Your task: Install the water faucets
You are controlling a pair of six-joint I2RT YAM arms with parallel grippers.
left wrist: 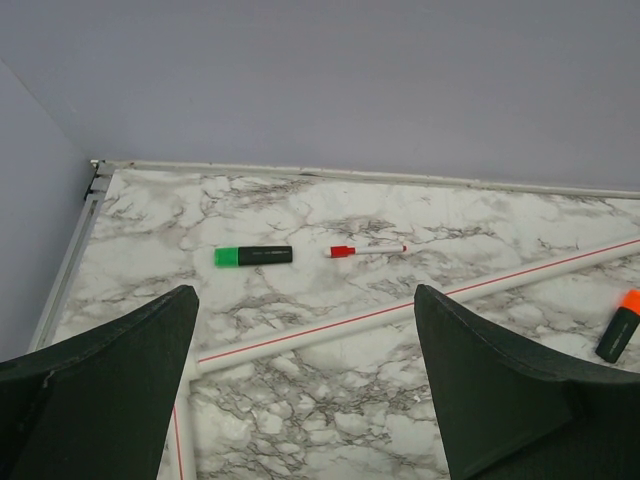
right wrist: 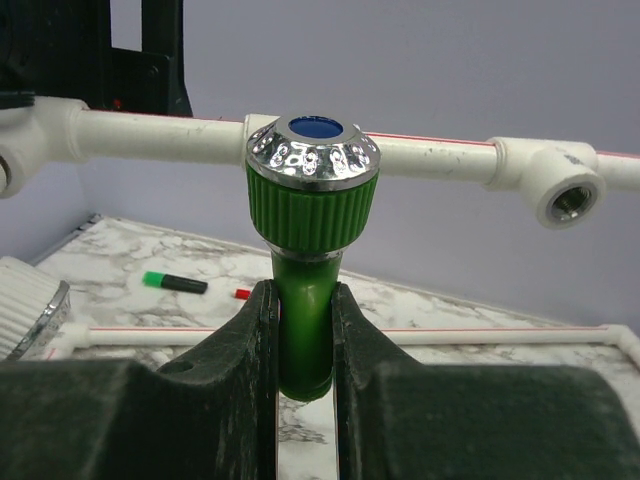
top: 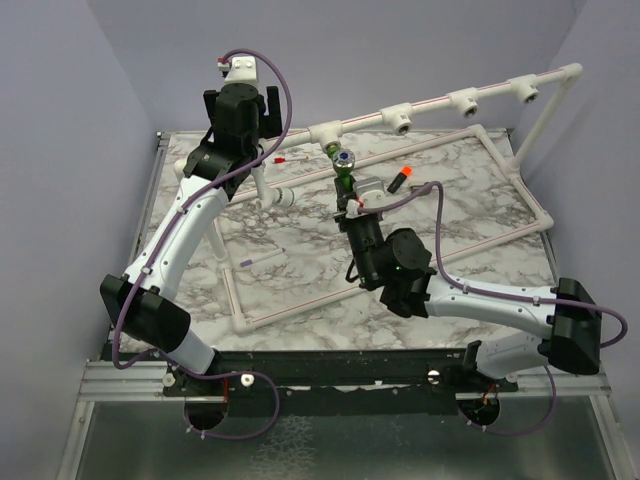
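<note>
Clamping the smooth green stem of the faucet (right wrist: 312,215), the right tool (right wrist: 304,330) has both dark, matte fingers pressed flat against the plastic. The faucet stands upright. Its ribbed green head is topped by a dimpled, shiny silver ring around a round blue cap. In the top view the faucet (top: 344,163) rises at 12 o'clock from the right tool (top: 348,197), just below the rail (top: 430,108). Whether it touches the rail cannot be told.

The rail (right wrist: 440,160) is a round white pipe with a thin red line along it, carrying blocky white tees. One tee (right wrist: 565,190) at 3 o'clock of the faucet shows a threaded round mouth.

The left tool (left wrist: 305,350) is spread wide and grips nothing, its wedge-shaped fingers (left wrist: 100,380) hanging above the worktop (left wrist: 300,210). The worktop is a glossy slab of white marble pattern with grey veins. A white pipe frame (left wrist: 400,310) lies on it. At 12 o'clock from that tool lie a black highlighter (left wrist: 254,256) with a green cap and a slim white pen (left wrist: 368,249) with a red cap. At 3 o'clock lies a dark marker (left wrist: 620,325) with an orange cap.
</note>
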